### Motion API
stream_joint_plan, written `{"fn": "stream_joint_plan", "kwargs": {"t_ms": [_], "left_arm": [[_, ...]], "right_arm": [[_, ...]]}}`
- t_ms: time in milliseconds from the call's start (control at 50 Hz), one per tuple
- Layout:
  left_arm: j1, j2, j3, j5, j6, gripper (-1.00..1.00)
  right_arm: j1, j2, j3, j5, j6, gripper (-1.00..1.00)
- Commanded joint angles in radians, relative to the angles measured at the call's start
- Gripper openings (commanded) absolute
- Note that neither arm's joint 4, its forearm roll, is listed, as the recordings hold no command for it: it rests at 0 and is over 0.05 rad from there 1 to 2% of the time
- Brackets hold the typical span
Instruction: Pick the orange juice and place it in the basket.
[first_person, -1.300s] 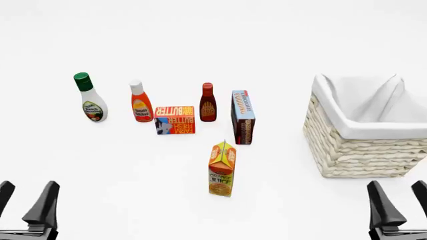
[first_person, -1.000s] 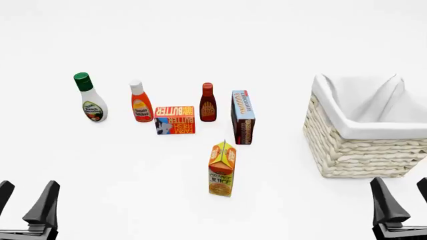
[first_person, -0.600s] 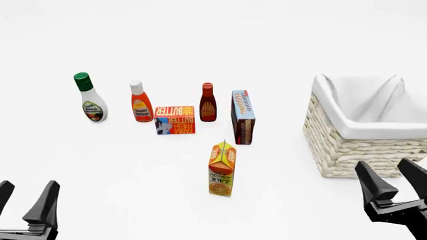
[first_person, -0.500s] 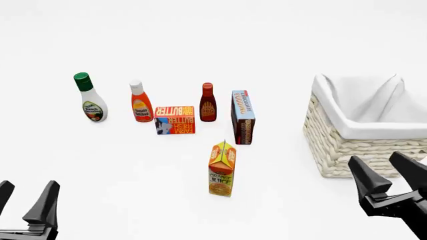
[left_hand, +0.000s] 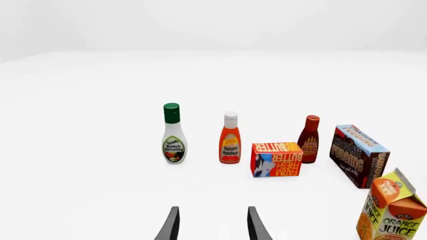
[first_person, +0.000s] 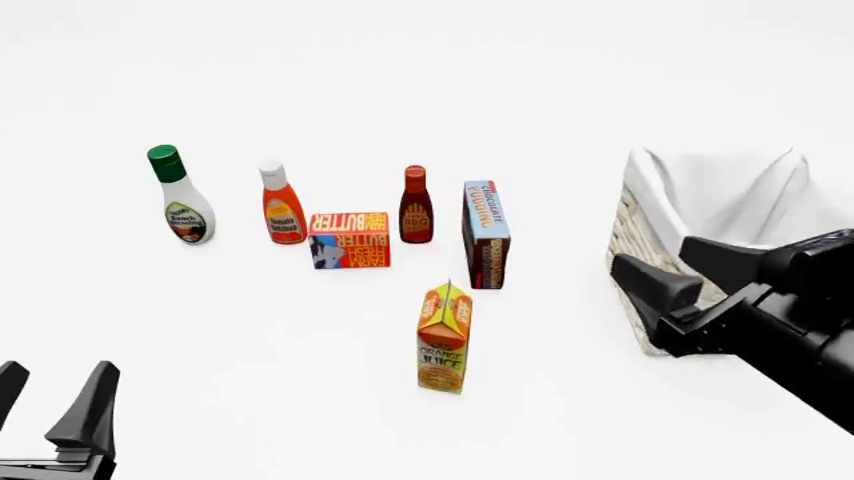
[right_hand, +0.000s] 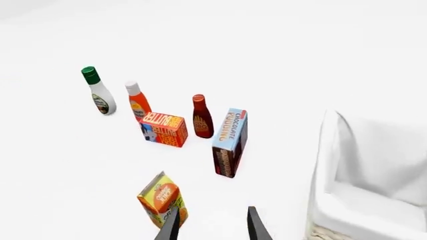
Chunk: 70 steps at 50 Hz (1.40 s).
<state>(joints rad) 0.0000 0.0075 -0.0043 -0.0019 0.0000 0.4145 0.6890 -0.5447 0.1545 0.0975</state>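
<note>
Right gripper (first_person: 674, 270): I am holding my fingers wide, empty, before the basket (first_person: 721, 190).
Left gripper (first_person: 51, 398): I am keeping fingers parted, empty.
Orange juice (first_person: 445, 337): standing upright, near the chocolate pudding box (first_person: 486, 233).

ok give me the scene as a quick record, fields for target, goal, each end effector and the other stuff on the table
target: orange juice, upright, ungrasped
goal: basket, right of the groceries, nothing seen inside
right end effector: open, in front of the basket
left end effector: open, near the left corner
others: ranch bottle, ketchup bottle, butter box, bbq bottle, pudding box
</note>
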Motion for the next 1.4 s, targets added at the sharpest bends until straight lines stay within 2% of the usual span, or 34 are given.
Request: {"fn": "stream_joint_plan", "kwargs": {"t_ms": [20, 100, 160, 220, 620, 640, 1140, 1240, 1340, 1400], "left_arm": [[0.0, 0.0, 0.0, 0.0, 0.0, 1.0], [0.0, 0.0, 0.0, 0.0, 0.0, 1.0], [0.0, 0.0, 0.0, 0.0, 0.0, 1.0], [0.0, 0.0, 0.0, 0.0, 0.0, 1.0], [0.0, 0.0, 0.0, 0.0, 0.0, 1.0], [0.0, 0.0, 0.0, 0.0, 0.0, 1.0], [0.0, 0.0, 0.0, 0.0, 0.0, 1.0], [0.0, 0.0, 0.0, 0.0, 0.0, 1.0], [0.0, 0.0, 0.0, 0.0, 0.0, 1.0], [0.0, 0.0, 0.0, 0.0, 0.0, 1.0]], "right_arm": [[0.089, 0.129, -0.099, 0.008, 0.045, 1.0], [0.122, 0.181, -0.131, 0.001, 0.066, 1.0], [0.149, 0.215, -0.208, 0.04, 0.066, 1.0], [0.164, 0.231, -0.182, -0.002, 0.063, 1.0], [0.306, 0.374, -0.369, -0.004, 0.061, 1.0], [0.314, 0.365, -0.37, -0.013, 0.047, 1.0], [0.312, 0.354, -0.367, -0.021, 0.043, 1.0], [0.291, 0.413, -0.402, -0.018, 0.058, 1.0], [0.274, 0.435, -0.465, 0.031, 0.079, 1.0], [0.276, 0.477, -0.505, 0.066, 0.138, 1.0]]}}
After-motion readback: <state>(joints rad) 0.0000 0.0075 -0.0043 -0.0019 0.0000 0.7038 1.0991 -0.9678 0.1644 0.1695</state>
